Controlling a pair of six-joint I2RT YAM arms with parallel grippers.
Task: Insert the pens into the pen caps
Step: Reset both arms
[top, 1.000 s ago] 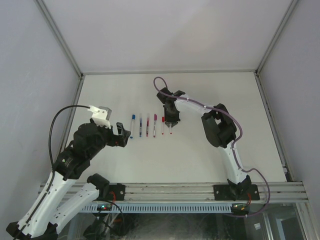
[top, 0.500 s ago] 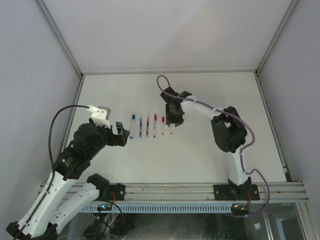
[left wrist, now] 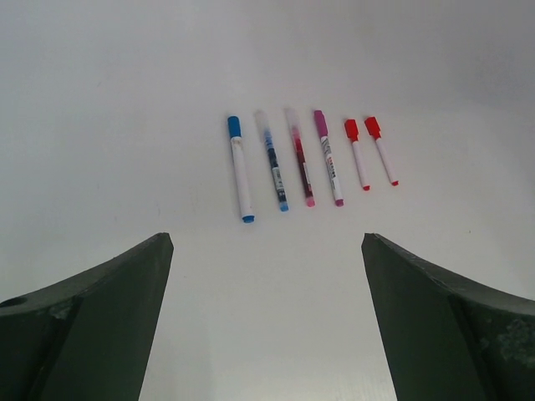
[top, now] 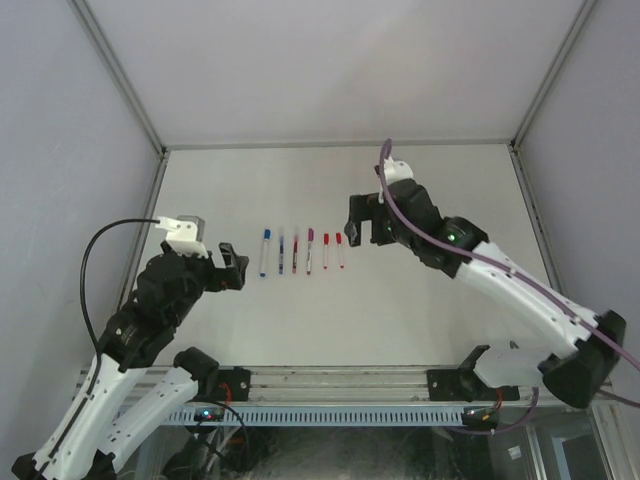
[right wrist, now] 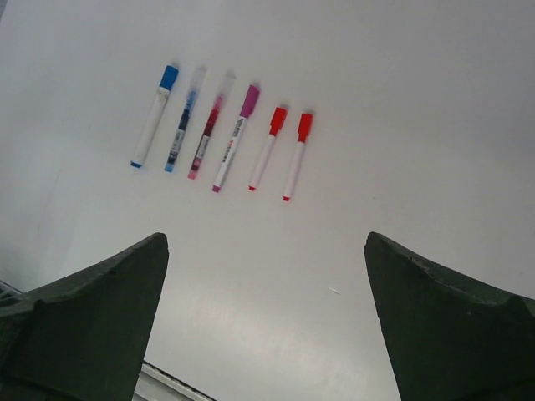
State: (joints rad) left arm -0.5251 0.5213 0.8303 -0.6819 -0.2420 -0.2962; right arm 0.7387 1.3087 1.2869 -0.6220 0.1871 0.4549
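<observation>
Several pens (top: 300, 252) lie side by side in a row on the white table (top: 430, 190), also seen as a row of pens (left wrist: 301, 159) and pens (right wrist: 226, 138) in both wrist views. Each pen carries its cap at the far end: a blue cap (left wrist: 235, 126), a magenta cap (left wrist: 320, 122) and two red caps (left wrist: 361, 129); two middle pens look clear-capped. My left gripper (top: 230, 267) hangs open left of the row, with nothing between its fingers (left wrist: 267, 242). My right gripper (top: 364, 230) is open and empty just right of the row (right wrist: 267, 241).
An aluminium rail (top: 350, 380) runs along the near table edge by the arm bases. Grey walls and slanted frame posts (top: 120, 75) enclose the table on three sides. A purple cable (top: 520, 275) follows the right arm.
My right gripper has opened and let go of the rightmost red pen, which now lies in the row. The right arm has risen well above the table. The left arm shifted slightly.
</observation>
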